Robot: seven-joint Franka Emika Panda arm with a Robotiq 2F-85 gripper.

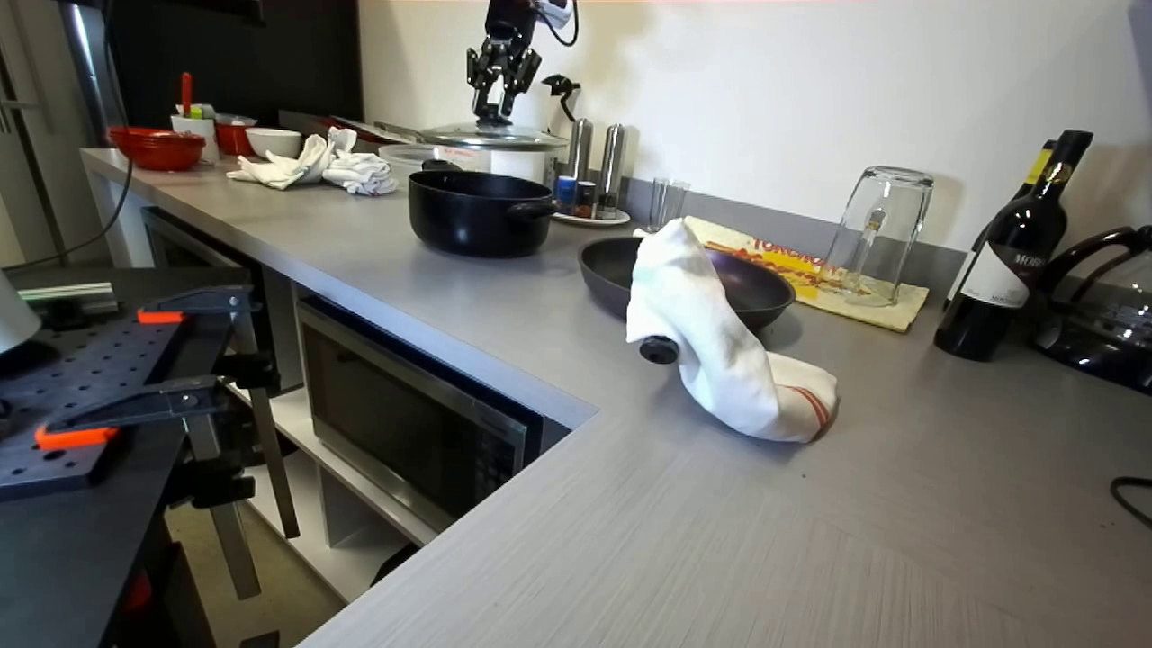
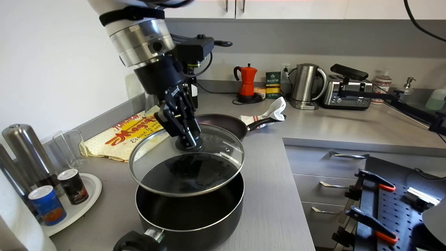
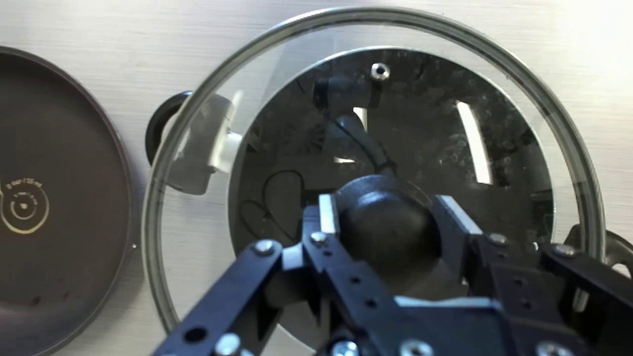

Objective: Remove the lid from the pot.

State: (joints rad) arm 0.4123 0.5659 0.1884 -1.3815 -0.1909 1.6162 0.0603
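The black pot stands on the counter in both exterior views (image 1: 479, 216) (image 2: 212, 228). The round glass lid with a metal rim shows in both exterior views (image 1: 535, 139) (image 2: 188, 174) and in the wrist view (image 3: 410, 113). My gripper (image 1: 493, 112) (image 2: 190, 139) (image 3: 388, 217) is shut on the lid's dark centre knob, one finger on each side. The lid hangs above the pot, apart from its rim, and part of the pot's open inside shows below it. In the wrist view the pot shows through the glass, with a side handle (image 3: 154, 123) sticking out past the lid.
A dark frying pan (image 1: 747, 283) (image 2: 223, 122) (image 3: 59, 198) stands beside the pot, a white towel (image 1: 711, 333) over its handle. Drinking glasses (image 2: 71, 148), a plate (image 2: 92, 188) with small cans and tall steel grinders (image 2: 28, 150) stand along the wall.
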